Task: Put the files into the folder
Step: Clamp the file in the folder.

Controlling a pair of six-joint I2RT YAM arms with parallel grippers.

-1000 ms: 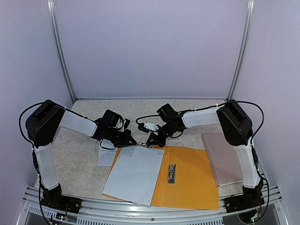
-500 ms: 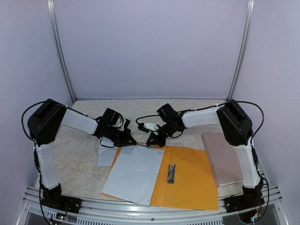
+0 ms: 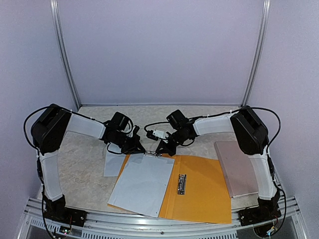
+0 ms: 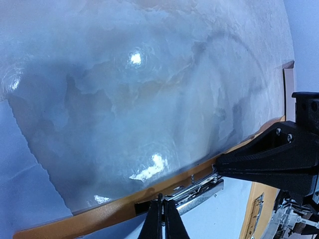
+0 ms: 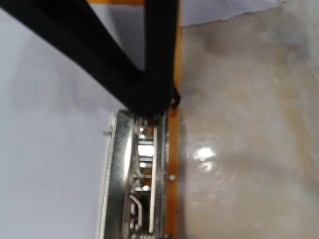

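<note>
Left arm back, fingers at folder

We saw the table as marble-look stone, polished and glossy, throwing back bright lamp spots. The folder looked like smooth orange card, fairly matt. The files were plain white paper, matt. The clip was silvery metal, finely stippled. The board looked dull pinkish-brown.

One folder, two sheets, one board
</note>
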